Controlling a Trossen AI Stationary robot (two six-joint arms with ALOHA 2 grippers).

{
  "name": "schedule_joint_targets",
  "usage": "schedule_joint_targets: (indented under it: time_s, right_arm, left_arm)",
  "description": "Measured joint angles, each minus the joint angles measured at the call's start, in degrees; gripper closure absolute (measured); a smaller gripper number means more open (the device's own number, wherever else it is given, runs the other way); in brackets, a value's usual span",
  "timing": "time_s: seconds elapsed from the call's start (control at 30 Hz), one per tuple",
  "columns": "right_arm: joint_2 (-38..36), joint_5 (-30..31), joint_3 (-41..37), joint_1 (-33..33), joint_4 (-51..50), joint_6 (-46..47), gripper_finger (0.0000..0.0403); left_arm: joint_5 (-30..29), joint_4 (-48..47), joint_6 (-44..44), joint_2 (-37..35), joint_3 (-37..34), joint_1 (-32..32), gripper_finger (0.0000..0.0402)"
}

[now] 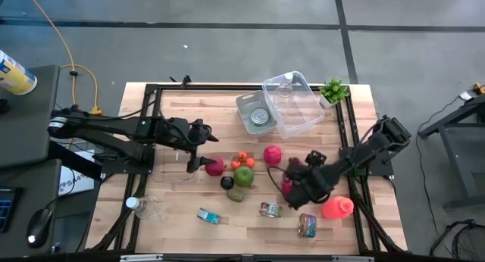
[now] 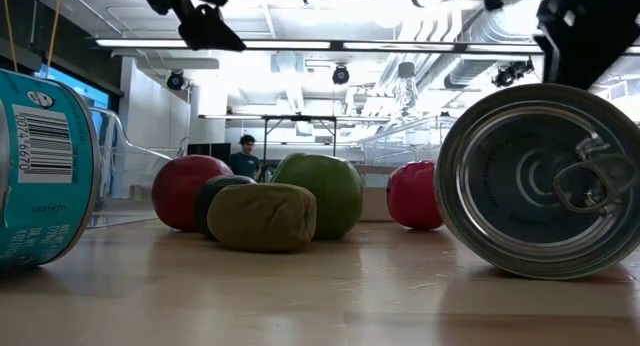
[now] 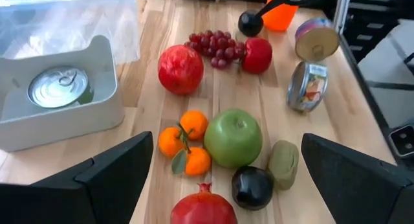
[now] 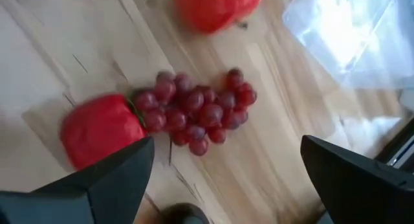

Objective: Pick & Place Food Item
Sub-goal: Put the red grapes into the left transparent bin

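Note:
My left gripper (image 1: pixel 198 154) (image 3: pixel 226 140) is open and hovers over the left part of the fruit group. A red pomegranate (image 1: pixel 214 167) (image 3: pixel 204 211) lies below it, with the oranges (image 3: pixel 184 146), a green apple (image 1: pixel 244 176) (image 3: pixel 233 136), a dark plum (image 3: pixel 252 187) and an olive-green piece (image 3: pixel 284 162) just beyond. My right gripper (image 1: pixel 301 177) (image 4: pixel 228 143) is open above a bunch of red grapes (image 4: pixel 200 111) and a red pepper (image 4: pixel 97 130). A second pomegranate (image 1: pixel 272 154) (image 3: pixel 180 68) lies between the two groups. All the food rests on the table.
A grey tray (image 1: pixel 244 104) holding a tin and a clear plastic box (image 1: pixel 292 103) stand at the far side, with a small plant (image 1: pixel 333 89) at the far right corner. Tins (image 1: pixel 270 210) (image 1: pixel 307 225) (image 1: pixel 208 216), an orange-red object (image 1: pixel 337 207) and a bottle (image 1: pixel 148 207) lie near the near edge.

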Motion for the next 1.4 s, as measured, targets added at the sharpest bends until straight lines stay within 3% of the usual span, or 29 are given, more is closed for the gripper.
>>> schedule_joint_targets:
  time_s: [0.37,0.67,0.77,0.9,1.17,1.4]
  right_arm:
    - [0.00,-2.21,-12.60,-3.46,14.95,-4.52,0.0027]
    - [0.00,-2.90,-15.85,-8.52,20.59,-9.15,0.0041]
    - [0.00,-3.78,-16.22,-9.94,21.70,-10.37,0.0079]
    - [0.00,-3.86,-16.24,-11.08,21.73,-10.87,0.0160]
    - [-0.02,-0.10,-16.24,-10.54,20.58,-13.46,0.0378]
    - [-0.08,2.24,-15.10,-7.97,17.98,-10.27,0.0394]
  left_arm:
    - [-0.17,6.63,2.49,1.03,0.00,0.04,0.0017]
    - [0.22,6.53,1.13,1.03,0.00,-0.26,0.0017]
    - [0.22,6.47,1.15,1.03,0.00,-0.26,0.0017]
    - [0.22,6.49,1.15,1.03,0.00,-0.26,0.0017]
    - [0.20,6.49,1.10,1.03,0.00,-0.26,0.0017]
    - [0.17,7.67,0.41,1.11,0.00,-0.26,0.0017]
